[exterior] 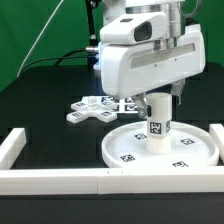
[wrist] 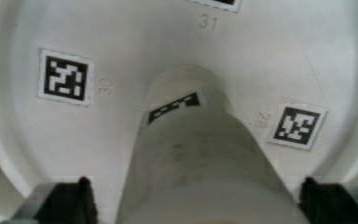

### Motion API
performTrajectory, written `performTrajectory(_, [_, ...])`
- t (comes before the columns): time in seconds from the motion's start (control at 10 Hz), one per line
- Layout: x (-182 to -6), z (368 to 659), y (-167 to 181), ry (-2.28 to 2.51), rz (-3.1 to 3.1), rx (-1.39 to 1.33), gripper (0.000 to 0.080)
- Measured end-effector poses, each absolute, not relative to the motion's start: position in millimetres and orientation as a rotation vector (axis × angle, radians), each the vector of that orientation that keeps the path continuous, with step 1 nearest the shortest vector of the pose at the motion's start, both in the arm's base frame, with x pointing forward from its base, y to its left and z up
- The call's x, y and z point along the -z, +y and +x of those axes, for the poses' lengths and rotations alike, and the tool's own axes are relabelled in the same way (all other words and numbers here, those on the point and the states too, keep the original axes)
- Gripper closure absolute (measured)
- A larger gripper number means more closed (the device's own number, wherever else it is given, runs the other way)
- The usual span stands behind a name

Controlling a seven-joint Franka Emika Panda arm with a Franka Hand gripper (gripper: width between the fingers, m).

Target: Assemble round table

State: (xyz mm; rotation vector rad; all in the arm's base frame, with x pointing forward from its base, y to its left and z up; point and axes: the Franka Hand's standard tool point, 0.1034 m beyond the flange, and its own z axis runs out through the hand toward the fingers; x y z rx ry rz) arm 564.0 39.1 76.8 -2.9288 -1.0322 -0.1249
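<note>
Leg-fitting is judged in hand: the leg (exterior: 157, 130), upright on the disc (exterior: 120, 152), is straddled by the gripper (wrist: 190, 203). It is not yet pinched. A firm grip, then twisting, is judged required.

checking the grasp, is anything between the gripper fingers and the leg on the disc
nothing visible: the leg stands upright on the round disc with the gripper straddling it; the cross-shaped base lies off the disc
</note>
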Motion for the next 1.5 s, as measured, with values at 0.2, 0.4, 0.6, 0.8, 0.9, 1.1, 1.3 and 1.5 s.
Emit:
performTrajectory(0.2, [-76.9,564,39,-0.811,-2.989,0.122,0.0396])
performTrajectory(0.4, [-76.7,567,40,-0.566,-3.043,0.140,0.0396])
performTrajectory(0.6, [-76.6,569,39,-0.250,-3.076,0.149,0.0396])
performTrajectory(0.8, [-75.9,569,34,0.240,-3.039,0.145,0.0395])
performTrajectory(0.9, [-76.2,569,33,0.405,-3.008,0.148,0.0395])
performTrajectory(1.1, [-76.1,569,31,0.581,-2.978,0.136,0.0393])
performTrajectory(1.3, [-75.8,568,30,0.827,-2.906,0.120,0.0393])
performTrajectory(1.5, [-74.5,564,30,1.287,-2.710,0.113,0.0393])
